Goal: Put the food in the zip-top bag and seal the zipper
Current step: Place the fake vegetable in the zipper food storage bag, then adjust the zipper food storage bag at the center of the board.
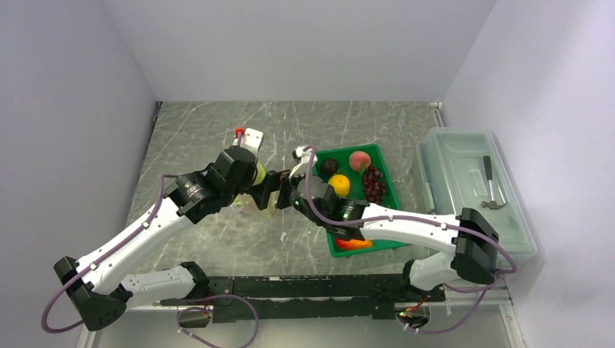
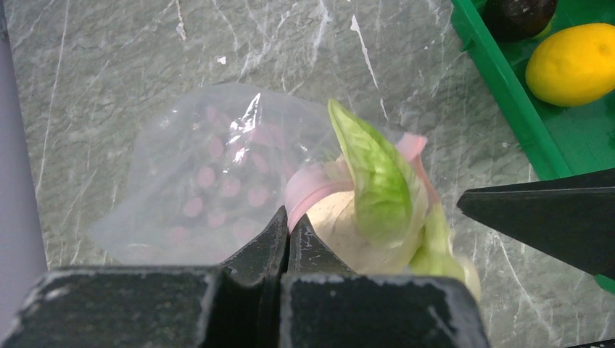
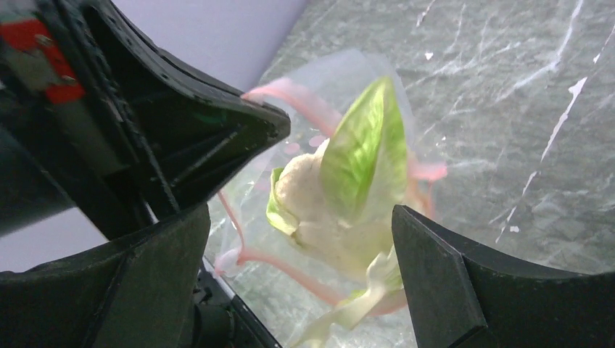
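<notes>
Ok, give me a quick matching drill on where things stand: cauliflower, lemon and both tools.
Things:
1 cauliflower
2 lemon
3 left tool
4 right tool

States:
A in the green tray
B shut on the pink strip of the bag
C open, either side of the cauliflower
D sticking out of the bag's mouth

Pairs: 1-D, 2-A, 3-B, 4-C

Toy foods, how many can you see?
6. In the green tray: dark fruit, peach, grapes, lemon, red-orange fruit. The cauliflower pokes from the mouth of the bag. The right arm may hide more.
</notes>
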